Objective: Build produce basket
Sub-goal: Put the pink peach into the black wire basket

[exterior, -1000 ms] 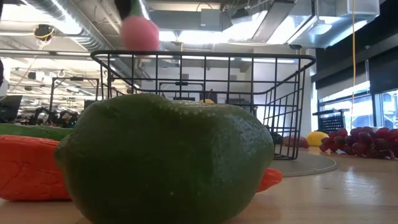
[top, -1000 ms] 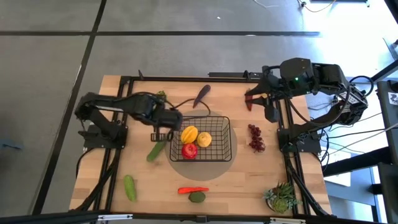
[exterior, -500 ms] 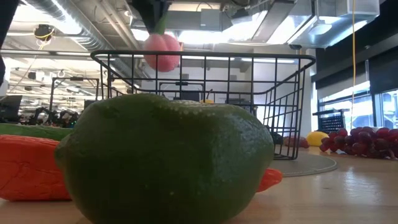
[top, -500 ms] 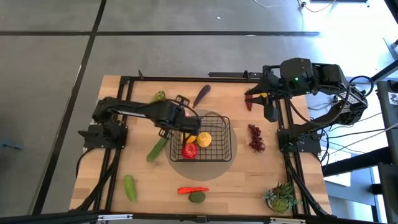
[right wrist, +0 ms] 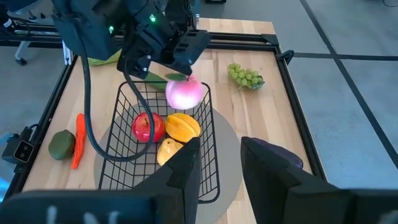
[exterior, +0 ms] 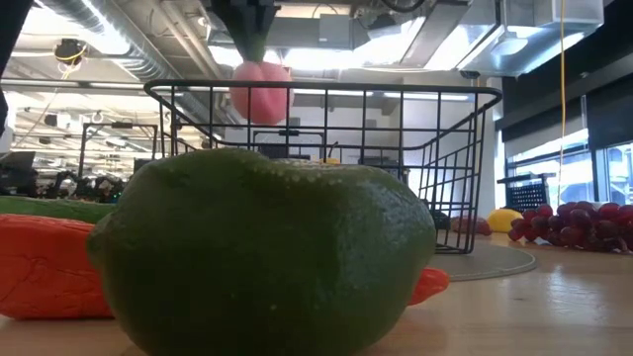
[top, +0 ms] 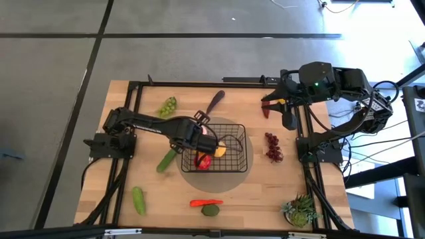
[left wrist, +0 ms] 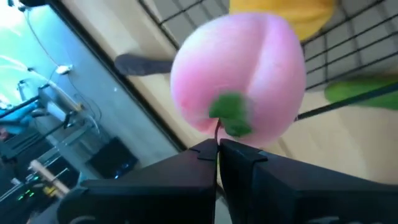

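On the left part of the light wooden tabletop [top: 265,189] lie a small green cucumber [top: 138,200], a second green cucumber [top: 167,160] and a bunch of green grapes [top: 167,105]. Over the far-left edge of the black wire-mesh basket [top: 240,159] hangs the left gripper [left wrist: 217,152], its fingers [left wrist: 186,155] pressed together on the thin stem of a round pink toy peach [left wrist: 239,78]. Inside the basket are a red apple [right wrist: 147,127] and two yellow lemons [right wrist: 181,126]. Near the front edge lie a red chilli [top: 206,202] and a dark green fruit [top: 210,210]. To the right of the basket lies a bunch of dark red grapes [top: 272,147]. At the far-right edge waits the right gripper [right wrist: 219,163], fingers apart and holding nothing.
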Controlling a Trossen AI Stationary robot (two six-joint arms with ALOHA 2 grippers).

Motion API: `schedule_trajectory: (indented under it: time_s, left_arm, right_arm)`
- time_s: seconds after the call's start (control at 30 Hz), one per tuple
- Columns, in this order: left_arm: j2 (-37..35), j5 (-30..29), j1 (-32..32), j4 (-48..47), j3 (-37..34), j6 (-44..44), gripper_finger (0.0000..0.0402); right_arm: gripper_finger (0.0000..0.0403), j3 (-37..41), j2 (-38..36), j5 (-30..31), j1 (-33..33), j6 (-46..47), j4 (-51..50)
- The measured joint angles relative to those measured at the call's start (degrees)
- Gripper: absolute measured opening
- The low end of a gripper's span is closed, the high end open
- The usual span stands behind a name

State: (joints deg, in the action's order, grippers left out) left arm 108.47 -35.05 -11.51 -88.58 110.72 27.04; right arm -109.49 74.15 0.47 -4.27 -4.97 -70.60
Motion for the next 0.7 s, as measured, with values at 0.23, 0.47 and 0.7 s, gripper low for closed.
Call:
schedule_trajectory:
  time_s: [0.23, 0.47, 0.7]
  left_arm:
    - [0.74, 4.04, -0.74, 2.07, 0.0, -4.45, 0.0]
    - [3.88, 5.04, -0.69, 1.4, -0.13, -5.91, 0.0]
    - [7.26, 4.0, -0.61, -0.94, -0.13, -5.69, 0.0]
  right_arm:
    - [0.0108, 0.0, 0.0, 0.0, 0.0, -0.09, -0.01]
    - [0.0108, 0.0, 0.04, -0.02, 0.0, -0.24, -0.01]
    - [0.0108, 0.0, 0.04, -0.04, 0.02, -0.17, -0.01]
